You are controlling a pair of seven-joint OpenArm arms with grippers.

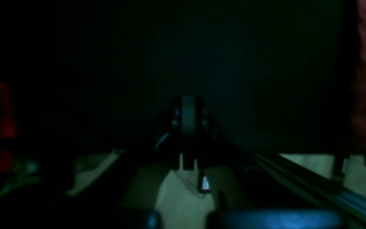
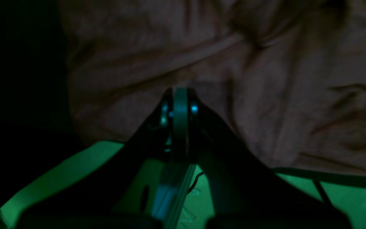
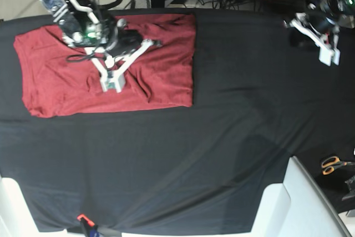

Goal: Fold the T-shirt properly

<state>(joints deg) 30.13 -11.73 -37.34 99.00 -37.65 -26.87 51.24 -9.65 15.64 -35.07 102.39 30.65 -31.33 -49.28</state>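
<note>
right gripper (image 3: 112, 85) hangs over the middle of the dusty brick-red knit t-shirt (image 3: 161, 59), white fingers pressed together, nothing between them; whether the tips touch the fabric is unclear. shirt lies folded into a wrinkled rectangle at the far left end of the black cloth sheet (image 3: 222, 137). left gripper (image 3: 329, 55) sits well apart from the shirt, over the sheet's far right corner, jaws together and empty. orange-handled scissors (image 3: 334, 164) lie off the sheet's right edge.

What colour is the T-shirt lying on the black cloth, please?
The T-shirt is a plain brick red with no print, seen best in the base view.
</note>
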